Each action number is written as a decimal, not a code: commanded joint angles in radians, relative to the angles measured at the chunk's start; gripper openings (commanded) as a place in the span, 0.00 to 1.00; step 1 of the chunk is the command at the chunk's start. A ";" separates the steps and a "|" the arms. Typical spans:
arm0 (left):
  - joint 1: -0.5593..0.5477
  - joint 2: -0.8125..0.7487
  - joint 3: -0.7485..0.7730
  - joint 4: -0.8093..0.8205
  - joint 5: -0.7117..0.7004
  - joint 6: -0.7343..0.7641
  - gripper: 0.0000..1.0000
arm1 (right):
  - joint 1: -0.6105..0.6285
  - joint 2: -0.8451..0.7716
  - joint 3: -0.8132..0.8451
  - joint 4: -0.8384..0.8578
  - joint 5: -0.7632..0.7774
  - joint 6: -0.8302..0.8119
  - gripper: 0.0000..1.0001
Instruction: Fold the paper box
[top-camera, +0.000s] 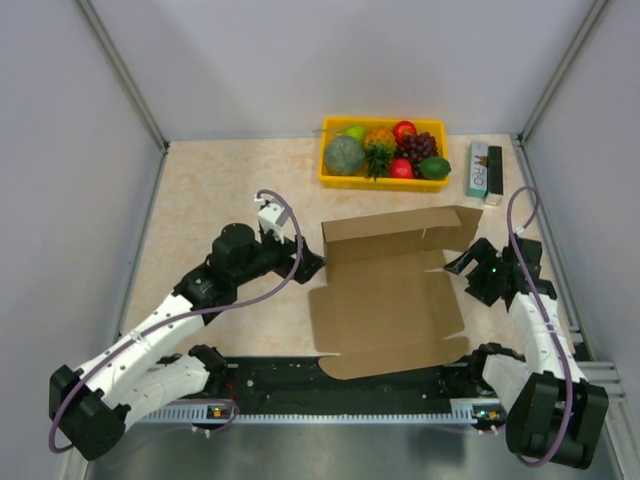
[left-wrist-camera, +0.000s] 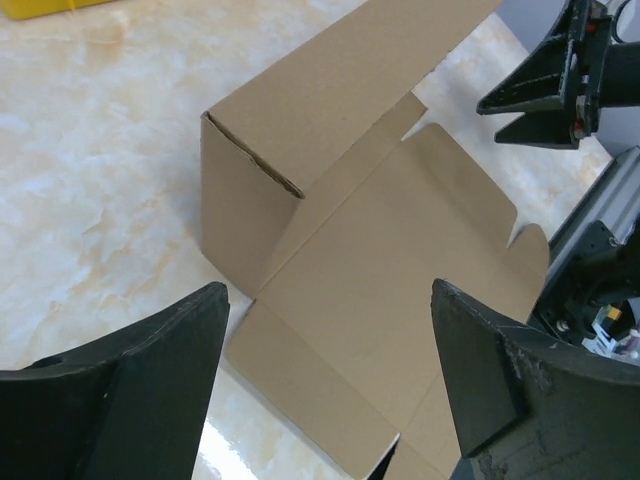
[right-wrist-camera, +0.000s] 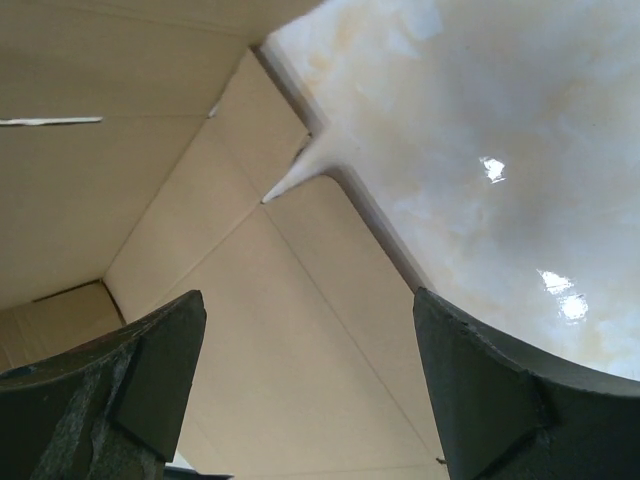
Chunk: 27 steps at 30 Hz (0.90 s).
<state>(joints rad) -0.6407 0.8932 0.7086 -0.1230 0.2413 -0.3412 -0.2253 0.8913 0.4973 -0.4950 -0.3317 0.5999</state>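
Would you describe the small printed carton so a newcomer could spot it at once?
Look to the table's far edge, where a yellow fruit tray stands. Right of it lies the small carton: green, white and black, unlike the plain brown paper box.

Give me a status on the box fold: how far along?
Early. Done: the far panel of the paper box stands upright. In hand: nothing. The left gripper and right gripper are open, one at each side of the box, gripping nothing. Left: the side flaps and near flap lie flat, so three walls need raising and the box needs closing.
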 joint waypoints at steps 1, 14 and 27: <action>-0.017 0.048 0.090 -0.024 -0.129 0.074 0.86 | -0.005 0.070 -0.019 0.021 0.042 0.057 0.83; -0.355 0.288 -0.061 0.327 -0.835 0.065 0.75 | -0.003 0.083 0.001 0.041 0.020 0.072 0.83; -0.439 0.630 0.032 0.508 -1.228 0.064 0.64 | -0.003 -0.040 0.052 -0.007 0.002 0.069 0.82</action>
<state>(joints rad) -1.0607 1.4807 0.7017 0.2508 -0.8352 -0.2661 -0.2253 0.9058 0.4889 -0.4953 -0.3130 0.6594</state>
